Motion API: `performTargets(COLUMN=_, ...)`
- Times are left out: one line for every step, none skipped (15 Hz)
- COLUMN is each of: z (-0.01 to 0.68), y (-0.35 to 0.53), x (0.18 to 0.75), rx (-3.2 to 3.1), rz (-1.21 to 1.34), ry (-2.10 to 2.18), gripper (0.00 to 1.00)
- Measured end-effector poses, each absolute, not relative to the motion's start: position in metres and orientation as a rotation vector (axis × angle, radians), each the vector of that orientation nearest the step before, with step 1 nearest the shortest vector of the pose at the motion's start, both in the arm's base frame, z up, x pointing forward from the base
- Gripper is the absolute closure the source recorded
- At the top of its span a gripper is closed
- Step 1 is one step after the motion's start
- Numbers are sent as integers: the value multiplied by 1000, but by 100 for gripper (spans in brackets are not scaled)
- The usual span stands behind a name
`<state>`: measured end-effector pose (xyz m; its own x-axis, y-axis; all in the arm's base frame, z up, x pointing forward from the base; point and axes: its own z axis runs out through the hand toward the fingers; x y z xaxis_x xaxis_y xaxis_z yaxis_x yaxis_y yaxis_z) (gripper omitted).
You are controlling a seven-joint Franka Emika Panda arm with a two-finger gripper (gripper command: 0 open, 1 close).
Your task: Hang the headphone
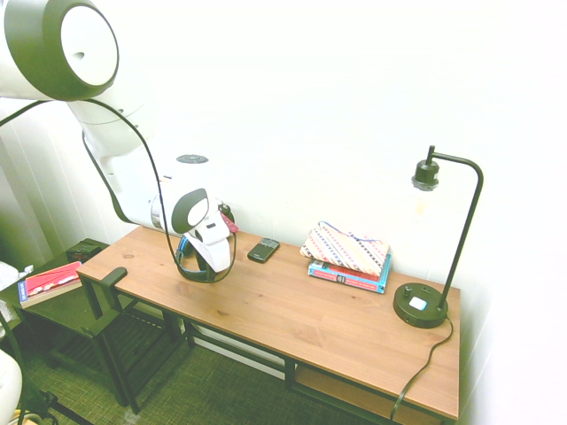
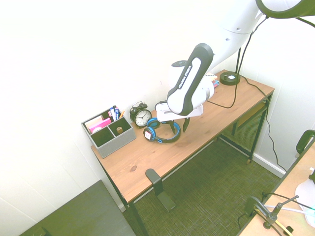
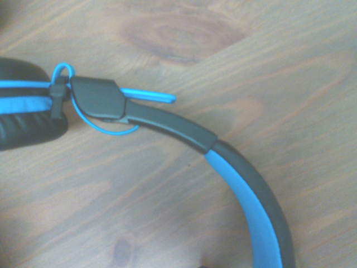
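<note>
Second exterior view | blue-and-black headphone (image 2: 169, 141) lying on the wooden desk (image 2: 147, 160), near the black alarm clock (image 2: 141, 116) | pincer (image 2: 178, 129) spread, its two fingers apart at the headband | grey organizer (image 2: 112, 142) beside the clock

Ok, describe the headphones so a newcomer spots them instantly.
On the long wooden desk, go to the end with the grey divided organizer. Just past the round black alarm clock, under the arm's pincer, lie the headphones. Unlike their neighbours, they have an open black arch and blue-trimmed ear cups.
</note>
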<state>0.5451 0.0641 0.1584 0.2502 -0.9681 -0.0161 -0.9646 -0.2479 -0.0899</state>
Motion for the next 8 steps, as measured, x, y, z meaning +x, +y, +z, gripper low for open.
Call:
performTargets(z=156, y=66, x=544, rx=-2419, rz=-59, ry=1876, gripper=100)
performTargets(z=156, y=67, x=544, rx=-2416, rz=-56, ry=1878, gripper=100)
performTargets(z=156, y=68, x=543, rx=-2418, rz=-55, ry=1877, gripper=100)
performTargets(z=156, y=68, x=543, rx=-2418, rz=-57, ry=1878, gripper=100)
performTargets(z=156, y=68, x=543, rx=-2418, rz=-60, ry=1878, gripper=100)
performTargets(z=156, y=68, x=543, rx=-2416, rz=-64, ry=1877, gripper=100)
performTargets(z=156, y=68, x=542, rx=-2417, rz=-70, ry=1871, gripper=100)
performTargets(z=158, y=70, x=541, rx=-2421, rz=-75, ry=1862, gripper=100)
